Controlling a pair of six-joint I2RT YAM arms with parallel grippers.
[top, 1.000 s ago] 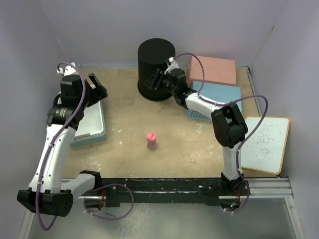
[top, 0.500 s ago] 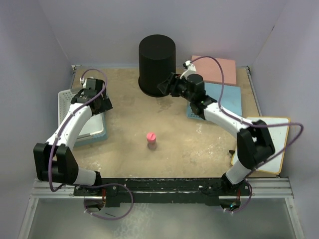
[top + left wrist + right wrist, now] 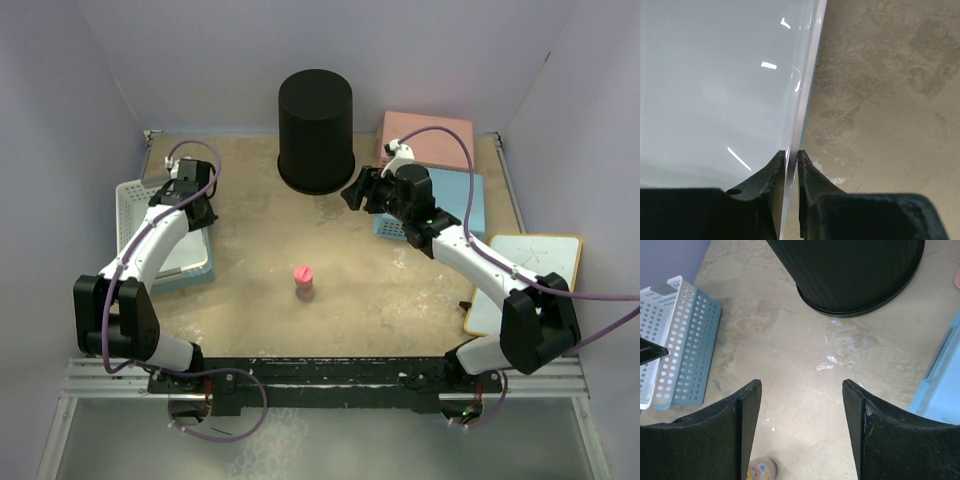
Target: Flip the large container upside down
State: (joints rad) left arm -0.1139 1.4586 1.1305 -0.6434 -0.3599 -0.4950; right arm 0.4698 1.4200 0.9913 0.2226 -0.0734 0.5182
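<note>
Sandy tabletop (image 3: pixel 250 270), lilac walls. Right tool (image 3: pixel 352 188) has backed off, open and empty. The large container (image 3: pixel 315 130) stands just ahead of it, rim down, base up; we judge the flip done. Left tool (image 3: pixel 791 151) just pinched shut on the white basket (image 3: pixel 715 90) edge.

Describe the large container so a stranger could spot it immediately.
Look at the far middle of the tan table, by the back wall. There stands the large container, left of the pink basket. It alone is tall, round and black; its neighbours are flat baskets.

Bright, even; glare streaks on white tray (image 3: pixel 715 75).
</note>
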